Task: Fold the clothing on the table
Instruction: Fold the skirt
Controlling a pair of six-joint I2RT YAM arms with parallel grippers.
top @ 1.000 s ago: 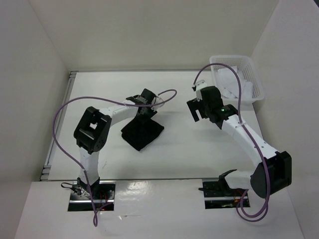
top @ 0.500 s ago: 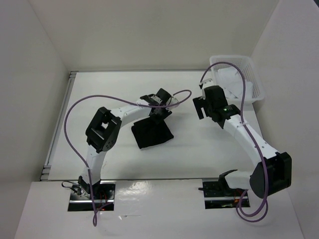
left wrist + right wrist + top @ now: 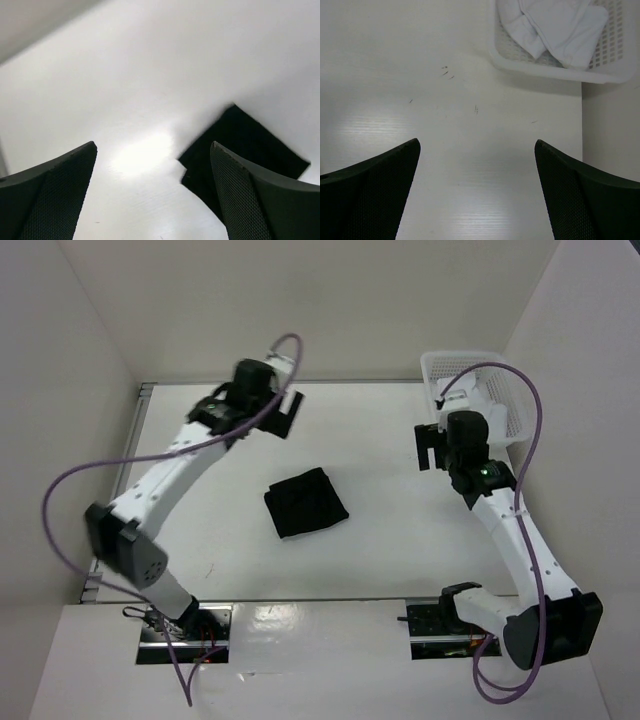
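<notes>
The clothing (image 3: 305,502) is a small black folded square lying flat mid-table (image 3: 390,540), with nothing touching it. My left gripper (image 3: 286,413) hovers open over the far left of the table, well away from the clothing and beyond it. In the left wrist view the clothing (image 3: 240,145) shows partly behind the right finger (image 3: 265,200), and the left gripper (image 3: 152,150) holds nothing over bare table. My right gripper (image 3: 432,447) is open above the table's right side, near the basket. The right wrist view shows the right gripper (image 3: 477,145) empty over white tabletop (image 3: 395,75).
A white lattice basket (image 3: 508,405) stands at the far right corner with white cloth pieces (image 3: 555,25) inside; its near rim (image 3: 545,70) lies just ahead of the right gripper. White walls enclose the table on three sides. A metal rail (image 3: 118,490) runs along the left edge.
The left gripper opened, let go of the clothing and swung up to the far left. The clothing settled flat. The right gripper moved right, toward the basket.
</notes>
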